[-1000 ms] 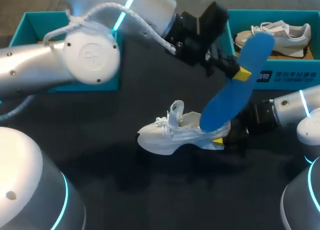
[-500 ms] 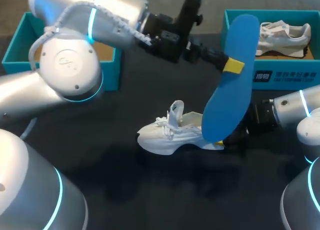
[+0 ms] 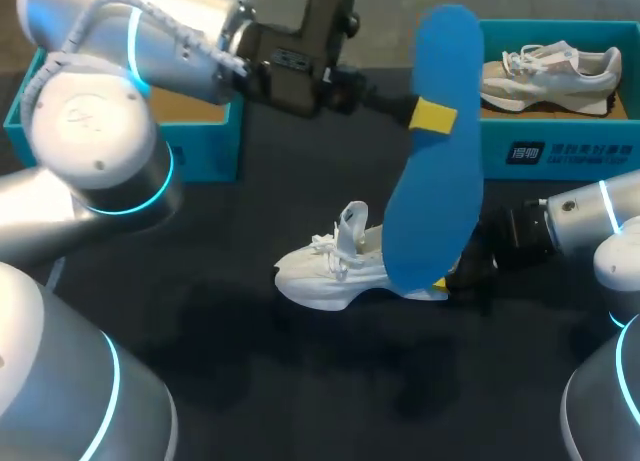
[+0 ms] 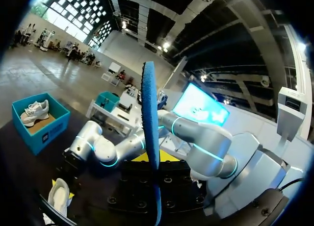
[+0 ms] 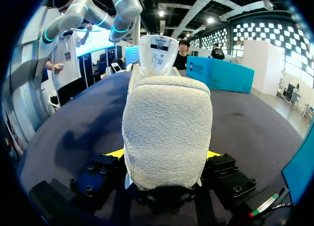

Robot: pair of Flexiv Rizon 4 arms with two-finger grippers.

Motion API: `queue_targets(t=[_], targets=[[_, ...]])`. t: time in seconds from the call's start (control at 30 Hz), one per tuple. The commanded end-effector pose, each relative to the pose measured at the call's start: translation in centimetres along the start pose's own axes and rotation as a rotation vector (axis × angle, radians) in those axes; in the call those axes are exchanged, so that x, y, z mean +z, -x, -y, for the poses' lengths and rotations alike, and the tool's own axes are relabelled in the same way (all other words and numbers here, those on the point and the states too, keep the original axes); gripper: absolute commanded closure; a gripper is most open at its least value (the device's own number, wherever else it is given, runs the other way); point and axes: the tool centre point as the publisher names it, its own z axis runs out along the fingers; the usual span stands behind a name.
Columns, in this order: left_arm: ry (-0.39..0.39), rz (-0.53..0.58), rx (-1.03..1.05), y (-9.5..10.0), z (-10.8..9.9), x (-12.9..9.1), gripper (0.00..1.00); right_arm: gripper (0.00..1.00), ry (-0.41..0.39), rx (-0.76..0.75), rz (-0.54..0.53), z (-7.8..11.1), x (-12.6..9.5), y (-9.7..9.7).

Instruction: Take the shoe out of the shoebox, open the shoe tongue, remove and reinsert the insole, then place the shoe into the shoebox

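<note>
- Swung toward the head view's left over the last second, the left arm has brought the insole from a slant to nearly upright. The shoe and the right arm are seen where they were.
- The blue insole is clamped on both faces by the left fingers, about a third of the way down from its upper end. In the left wrist view it is seen edge-on between them.
- The insole's lower end is seen over the shoe's heel opening. Whether the two touch cannot be told.
- The white shoe stands on its sole on the dark surface, toe toward the head view's left, with the tongue raised.
- The heel is grasped by the right fingers. A yellow tip is seen at each side of it in the right wrist view.
- A second shoe lies in the right box at the far side of the surface.
- The left box is partly hidden behind the left arm.
</note>
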Motion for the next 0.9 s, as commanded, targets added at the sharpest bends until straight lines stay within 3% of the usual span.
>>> queue_targets(t=[0.03,0.33,0.9], targets=[[0.004,-0.014,-0.001,-1.3,0.4,-1.4,1.00,1.00,-0.006,0.001,0.001,0.0,0.2,0.0],[-0.039,-0.015,0.008,-3.4,1.8,-2.1,1.00,1.00,-0.006,0.001,0.001,0.0,0.2,0.0],[-0.067,0.062,-0.073,-3.7,0.9,-2.0,1.00,1.00,-0.006,0.001,0.001,0.0,0.2,0.0]])
